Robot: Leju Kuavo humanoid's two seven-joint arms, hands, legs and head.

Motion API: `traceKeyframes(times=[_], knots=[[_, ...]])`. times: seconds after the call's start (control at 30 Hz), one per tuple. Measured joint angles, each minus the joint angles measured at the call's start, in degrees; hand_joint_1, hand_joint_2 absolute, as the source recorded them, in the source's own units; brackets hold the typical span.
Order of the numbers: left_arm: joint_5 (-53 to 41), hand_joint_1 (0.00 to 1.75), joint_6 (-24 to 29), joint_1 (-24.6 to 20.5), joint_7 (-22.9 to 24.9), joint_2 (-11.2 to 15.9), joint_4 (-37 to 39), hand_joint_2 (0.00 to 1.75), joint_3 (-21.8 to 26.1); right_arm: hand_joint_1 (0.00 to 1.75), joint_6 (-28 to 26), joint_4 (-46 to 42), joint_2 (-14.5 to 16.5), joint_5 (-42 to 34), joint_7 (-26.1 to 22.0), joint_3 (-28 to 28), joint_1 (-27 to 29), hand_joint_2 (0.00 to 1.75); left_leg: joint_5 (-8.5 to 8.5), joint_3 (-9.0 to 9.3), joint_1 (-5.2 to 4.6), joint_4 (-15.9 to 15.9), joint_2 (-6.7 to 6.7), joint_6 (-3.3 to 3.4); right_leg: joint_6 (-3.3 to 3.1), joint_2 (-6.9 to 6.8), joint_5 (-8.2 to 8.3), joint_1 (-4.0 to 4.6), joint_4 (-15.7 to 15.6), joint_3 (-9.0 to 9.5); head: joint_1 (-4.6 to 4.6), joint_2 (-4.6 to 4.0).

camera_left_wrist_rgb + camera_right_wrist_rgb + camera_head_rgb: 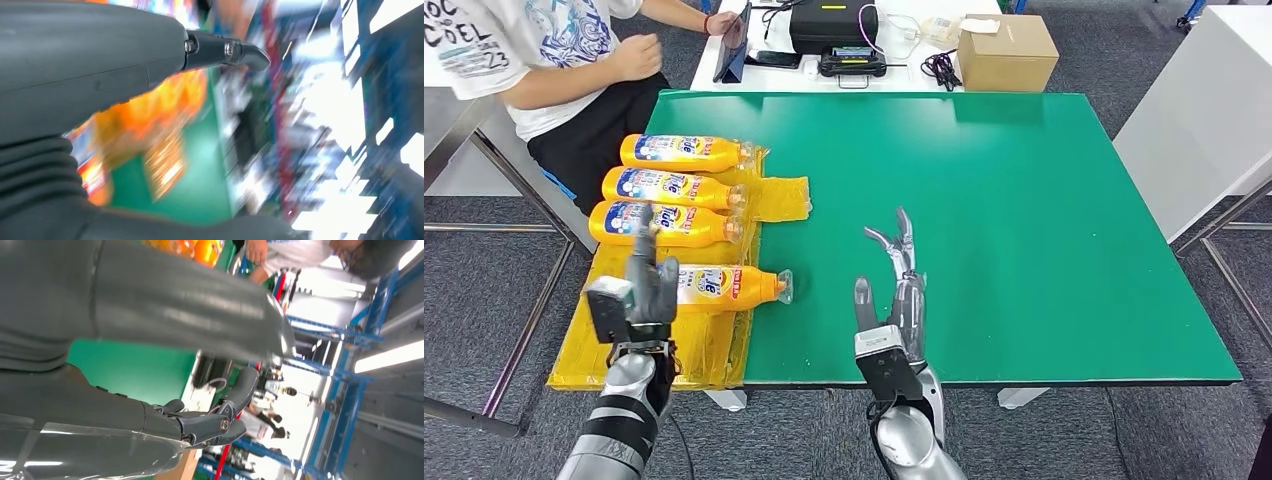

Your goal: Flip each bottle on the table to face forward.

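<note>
- Head view showed four orange bottles lying on a yellow sheet point(714, 350) at the desk's point(1024, 250) left edge, long axes across the desk, caps toward the middle.
- Nearest bottle point(729, 286) lay just beyond the left robot hand point(646, 285), which stood raised over its base end; I could not tell whether it gripped anything.
- Right robot hand point(896, 290) was raised open above bare green, fingers apart, well apart from the bottles.
- I judged the left arm far better placed for that bottle.
</note>
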Motion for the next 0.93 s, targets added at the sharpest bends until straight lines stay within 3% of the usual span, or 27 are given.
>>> traceKeyframes(times=[0.07, 0.4, 0.7, 0.73, 0.77, 0.8, 0.83, 0.87, 0.9, 0.93], knots=[[0.5, 0.00, 3.9, 1.5, -0.3, -0.9, -5.1, 1.75, 0.1, 0.00, -1.3, 0.0, -0.1, -0.3, -0.4, 0.0, 0.3, 1.75, -0.01, -0.03, 0.00, 0.0, 0.00, 0.00, 0.00, 0.00, 0.00, 0.00, 0.0, -0.04, -0.01, 0.00], [1.9, 0.00, 13.6, 6.5, -0.3, -2.1, -21.8, 1.75, -1.3, 0.00, -5.0, -0.1, -0.3, -1.1, -2.5, 0.1, 1.6, 1.75, -0.03, -0.07, 0.00, 0.0, 0.03, -0.01, 0.00, 0.01, -0.01, 0.00, 0.0, -0.10, -0.01, 0.00], [3.6, 0.00, 13.4, 10.1, -0.3, -2.9, -26.6, 1.75, -2.7, 0.00, -8.1, -1.3, -0.6, -3.2, -3.7, -0.7, 4.2, 1.75, -0.04, -0.08, 0.00, 0.0, 0.03, -0.02, 0.00, 0.01, -0.01, 0.00, 0.0, -0.12, -0.01, 0.00], [4.2, 0.00, 12.6, 10.7, -0.2, -3.1, -26.7, 1.75, -2.9, 0.03, -8.6, -1.6, -0.6, -4.1, -3.8, -1.1, 4.7, 1.75, -0.04, -0.08, -0.01, 0.0, 0.03, -0.02, 0.00, 0.02, -0.01, -0.01, 0.0, -0.12, -0.01, 0.00], [4.9, 0.00, 11.6, 11.4, -0.2, -3.3, -26.7, 1.75, -3.2, 0.44, -9.1, -2.0, -0.6, -5.0, -3.8, -1.6, 5.2, 1.75, -0.05, -0.08, -0.01, 0.0, 0.03, -0.02, 0.00, 0.02, -0.01, -0.01, 0.0, -0.12, -0.01, 0.00], [5.6, 0.31, 10.4, 12.3, 0.0, -3.6, -26.7, 1.75, -3.5, 0.87, -9.5, -2.4, -0.7, -5.9, -4.0, -2.3, 5.9, 1.75, -0.06, -0.08, -0.01, 0.0, 0.04, -0.01, 0.00, 0.02, -0.01, -0.01, 0.0, -0.12, -0.01, 0.00], [6.2, 0.75, 9.0, 13.4, 0.3, -3.8, -26.7, 1.75, -4.0, 1.29, -9.9, -2.9, -0.8, -6.8, -4.2, -3.0, 6.7, 1.75, -0.07, -0.08, -0.02, 0.0, 0.04, 0.00, 0.00, 0.02, -0.01, -0.02, 0.0, -0.12, 0.00, 0.00], [6.8, 1.19, 7.5, 14.4, 0.6, -4.0, -26.7, 1.75, -4.6, 1.50, -10.1, -3.2, -0.8, -7.6, -4.6, -3.8, 7.5, 1.75, -0.09, -0.09, -0.03, 0.0, 0.04, 0.01, 0.01, 0.02, -0.02, -0.02, 0.0, -0.13, 0.00, 0.00], [7.3, 1.26, 6.2, 15.5, 1.0, -4.1, -26.7, 1.75, -5.2, 1.10, -10.3, -3.6, -0.9, -8.2, -5.0, -4.5, 8.3, 1.75, -0.12, -0.09, -0.03, 0.0, 0.04, 0.02, 0.01, 0.02, -0.02, -0.02, 0.0, -0.13, 0.00, 0.00], [7.6, 1.26, 5.5, 16.1, 1.2, -4.2, -26.6, 1.75, -5.5, 0.88, -10.3, -3.8, -0.9, -8.4, -5.3, -4.9, 8.7, 1.75, -0.13, -0.09, -0.03, 0.0, 0.04, 0.03, 0.01, 0.02, -0.03, -0.02, -0.1, -0.13, 0.00, 0.00]])
